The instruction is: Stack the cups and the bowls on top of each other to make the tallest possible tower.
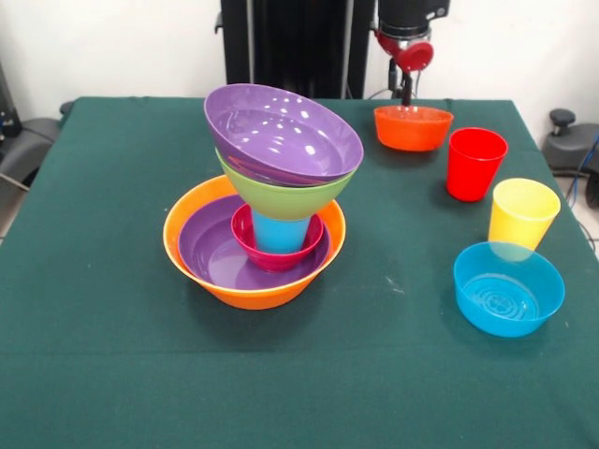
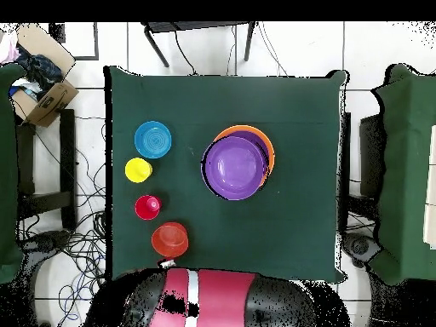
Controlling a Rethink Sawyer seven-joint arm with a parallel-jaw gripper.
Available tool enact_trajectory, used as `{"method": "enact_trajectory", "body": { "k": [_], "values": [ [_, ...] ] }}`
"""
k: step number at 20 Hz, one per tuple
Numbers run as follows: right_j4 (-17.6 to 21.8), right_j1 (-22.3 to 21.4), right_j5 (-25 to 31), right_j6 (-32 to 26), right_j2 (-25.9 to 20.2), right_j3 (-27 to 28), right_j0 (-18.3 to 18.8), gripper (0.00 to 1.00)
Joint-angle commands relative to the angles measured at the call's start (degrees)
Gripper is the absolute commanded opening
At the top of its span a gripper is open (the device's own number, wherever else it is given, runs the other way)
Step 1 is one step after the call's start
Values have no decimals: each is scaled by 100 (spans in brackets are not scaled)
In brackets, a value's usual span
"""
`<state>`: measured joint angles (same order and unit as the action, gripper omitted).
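Your tower [image 1: 267, 201] stands a little left of the counter's [image 1: 103, 355] middle in the front view: big orange bowl [image 1: 192, 257] as base, a purple bowl [image 1: 211, 253] nested in it, then a pink-red bowl [image 1: 245, 245] holding the blue cup [image 1: 279, 232], with a green bowl [image 1: 290, 199] and a second purple bowl [image 1: 281, 131] perched on top, both visibly tilted.

The loose pieces run down the right edge: small orange bowl [image 1: 413, 127] near the far corner, red cup [image 1: 475, 164], yellow cup [image 1: 523, 213], blue bowl [image 1: 508, 288] nearest the camera.

The pincer [image 1: 406, 92] hangs at the small orange bowl's far rim. I cannot tell how wide it is open, and it seems to hold nothing.

Expect light, stiff, slick plastic. Pinch each piece across its rim wall, since the tapered sides would likely slip. Set anything on the leaning top softly, or it may slide off.
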<state>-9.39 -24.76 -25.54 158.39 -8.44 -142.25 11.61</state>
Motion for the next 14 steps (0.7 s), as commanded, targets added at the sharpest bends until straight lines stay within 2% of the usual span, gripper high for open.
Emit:
{"method": "enact_trajectory", "body": {
  "k": [1,4,7,10,14],
  "values": [
    [-467,-282,237,1066,-516,854,30,100],
    [-433,-269,-121,1048,-345,953,-81,100],
    [-709,-422,-380,974,57,1014,-436,100],
    [-954,-500,-358,895,316,1064,-648,100],
    [-850,-179,-515,1047,238,1213,-555,100]
  ]
}}
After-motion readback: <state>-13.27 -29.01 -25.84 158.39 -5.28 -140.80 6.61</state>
